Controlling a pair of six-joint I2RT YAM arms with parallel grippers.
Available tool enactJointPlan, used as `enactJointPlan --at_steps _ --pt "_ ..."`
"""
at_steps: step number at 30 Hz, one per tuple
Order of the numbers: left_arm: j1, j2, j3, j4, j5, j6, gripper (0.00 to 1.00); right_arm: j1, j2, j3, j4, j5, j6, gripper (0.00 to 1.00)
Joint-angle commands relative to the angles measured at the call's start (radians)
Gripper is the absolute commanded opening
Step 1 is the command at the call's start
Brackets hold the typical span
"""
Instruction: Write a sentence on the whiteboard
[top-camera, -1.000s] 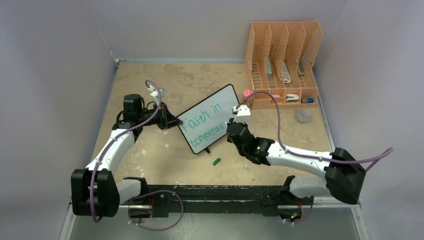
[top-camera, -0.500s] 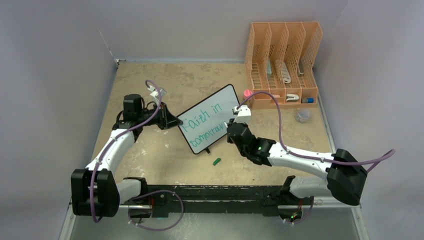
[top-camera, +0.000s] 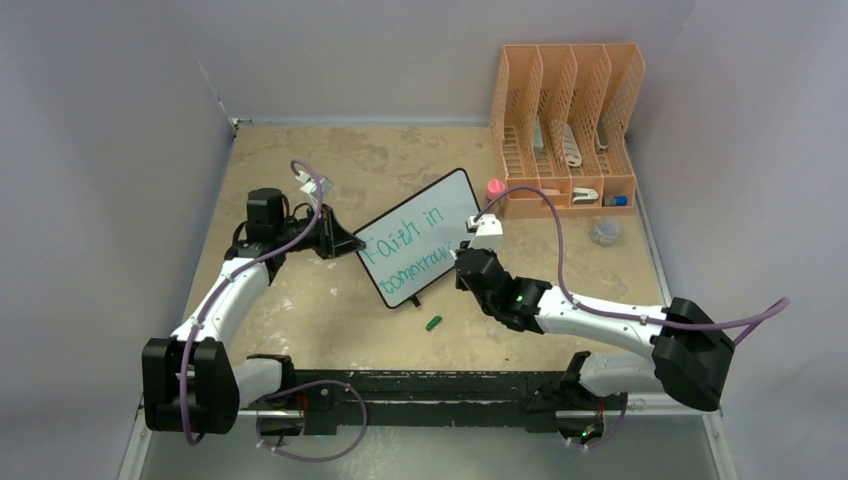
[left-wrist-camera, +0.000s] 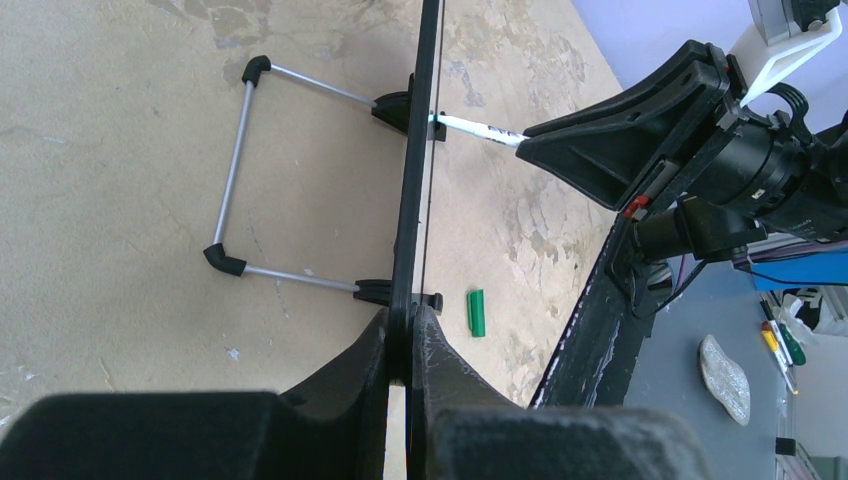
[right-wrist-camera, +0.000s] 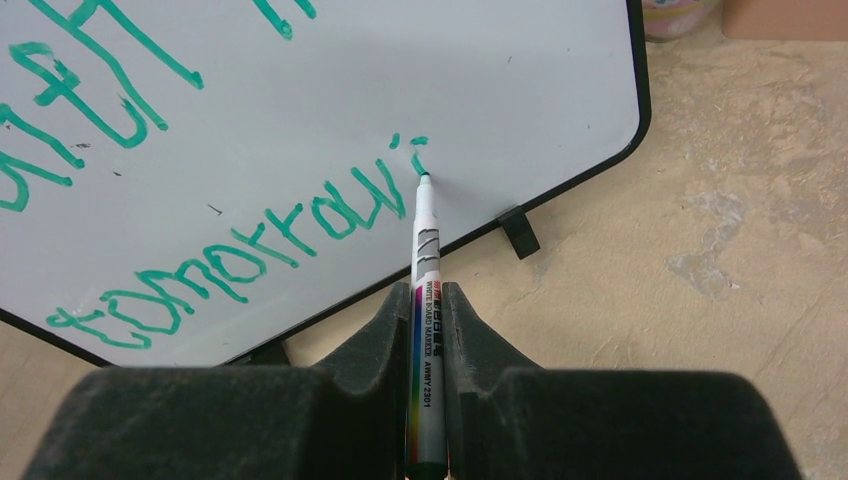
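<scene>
The whiteboard (top-camera: 440, 205) stands tilted on its feet at the table's middle. My left gripper (top-camera: 345, 243) is shut on its left edge, which appears edge-on between the jaws in the left wrist view (left-wrist-camera: 405, 320). The sentence (right-wrist-camera: 333, 217) is green lettering in two lines that reads "Faith in" above "tomorrow'". My right gripper (right-wrist-camera: 427, 290) is shut on a white marker (right-wrist-camera: 424, 240). The marker's tip touches the board just below the apostrophe, right of the last letter. From above, the right gripper (top-camera: 465, 258) sits at the board's lower right edge.
A green marker cap (top-camera: 433, 323) lies on the table in front of the board. An orange file organizer (top-camera: 565, 130) stands at the back right, with a pink object (top-camera: 494, 187) and a small clear container (top-camera: 604, 232) near it. Walls close in both sides.
My right gripper and the marker have shifted slightly to the right along the board's lower line. The left gripper and the board have not moved.
</scene>
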Motion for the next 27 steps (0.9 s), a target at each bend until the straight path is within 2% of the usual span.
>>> enactJointPlan --at_steps 1,9,27 --pt "-0.001 0.012 0.013 -0.046 -0.071 0.043 0.00 -0.004 0.017 0.018 -0.004 0.043 0.026 0.00" --pt "-0.002 0.011 0.013 -0.045 -0.069 0.043 0.00 -0.005 0.026 0.028 -0.016 0.074 0.044 0.00" --pt "-0.001 0.012 0.015 -0.042 -0.069 0.043 0.00 -0.006 0.013 0.020 -0.035 -0.010 0.075 0.00"
